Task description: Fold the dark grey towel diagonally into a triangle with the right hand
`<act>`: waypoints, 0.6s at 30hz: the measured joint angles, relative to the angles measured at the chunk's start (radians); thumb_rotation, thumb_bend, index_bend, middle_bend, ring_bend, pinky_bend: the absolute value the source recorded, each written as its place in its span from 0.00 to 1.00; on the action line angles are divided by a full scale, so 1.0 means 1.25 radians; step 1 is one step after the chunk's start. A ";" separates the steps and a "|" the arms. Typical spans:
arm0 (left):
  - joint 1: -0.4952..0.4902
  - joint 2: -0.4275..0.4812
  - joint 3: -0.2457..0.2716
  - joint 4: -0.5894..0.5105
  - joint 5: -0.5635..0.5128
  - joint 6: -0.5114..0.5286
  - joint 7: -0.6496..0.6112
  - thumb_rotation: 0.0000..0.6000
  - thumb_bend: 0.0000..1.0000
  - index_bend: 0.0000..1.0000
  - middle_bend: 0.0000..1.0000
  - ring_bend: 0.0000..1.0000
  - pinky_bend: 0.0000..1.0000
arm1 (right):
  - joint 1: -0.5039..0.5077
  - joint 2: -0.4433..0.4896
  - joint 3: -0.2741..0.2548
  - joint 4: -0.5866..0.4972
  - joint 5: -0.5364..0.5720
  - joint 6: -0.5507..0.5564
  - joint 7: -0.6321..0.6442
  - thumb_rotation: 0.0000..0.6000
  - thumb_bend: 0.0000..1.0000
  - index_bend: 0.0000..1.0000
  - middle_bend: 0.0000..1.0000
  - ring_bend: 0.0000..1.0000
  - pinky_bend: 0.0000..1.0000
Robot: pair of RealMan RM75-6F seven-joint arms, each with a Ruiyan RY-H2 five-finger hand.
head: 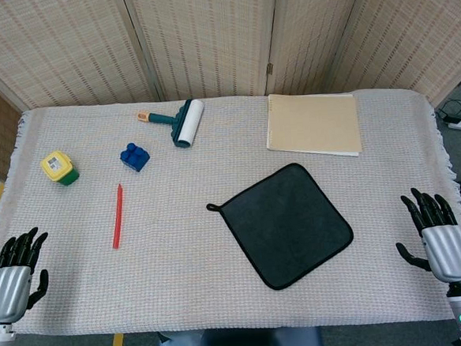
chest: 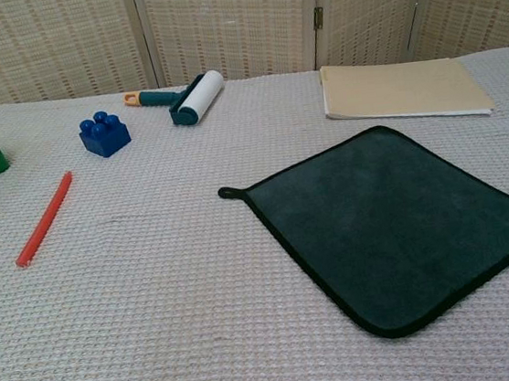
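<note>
The dark grey towel (head: 286, 224) (chest: 392, 224) lies flat and unfolded on the table, turned like a diamond, with a small loop at its left corner. My right hand (head: 439, 236) hovers at the table's right edge, well to the right of the towel, fingers spread and holding nothing. At the table's left front edge my left hand (head: 12, 268) is also spread and empty. Neither hand shows in the chest view.
A tan folder (head: 314, 123) lies behind the towel. A lint roller (head: 181, 121), a blue toy brick (head: 135, 156), a yellow-lidded green pot (head: 59, 167) and a red pencil (head: 118, 216) sit on the left half of the woven cloth (head: 182, 271).
</note>
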 measured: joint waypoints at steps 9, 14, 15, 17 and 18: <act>0.002 -0.007 -0.007 -0.005 -0.013 0.008 0.021 1.00 0.67 0.07 0.04 0.00 0.00 | 0.014 -0.002 -0.007 0.035 0.005 -0.039 0.020 0.87 0.37 0.03 0.00 0.00 0.00; -0.001 -0.011 -0.013 0.000 -0.019 0.008 0.026 1.00 0.67 0.07 0.04 0.00 0.00 | 0.030 -0.009 -0.024 0.124 -0.028 -0.062 0.038 0.92 0.37 0.26 0.00 0.00 0.00; -0.001 -0.013 -0.014 0.003 -0.020 0.007 0.029 1.00 0.67 0.07 0.04 0.00 0.00 | 0.035 -0.012 -0.030 0.154 -0.045 -0.063 0.046 0.92 0.37 0.32 0.00 0.00 0.00; -0.003 -0.016 -0.015 0.006 -0.025 0.004 0.034 1.00 0.67 0.07 0.04 0.00 0.00 | 0.042 -0.018 -0.038 0.201 -0.076 -0.059 0.066 0.95 0.37 0.41 0.00 0.00 0.00; -0.004 -0.017 -0.016 0.008 -0.029 0.000 0.035 1.00 0.67 0.07 0.04 0.00 0.00 | 0.046 -0.025 -0.043 0.234 -0.098 -0.049 0.086 0.97 0.37 0.45 0.00 0.00 0.00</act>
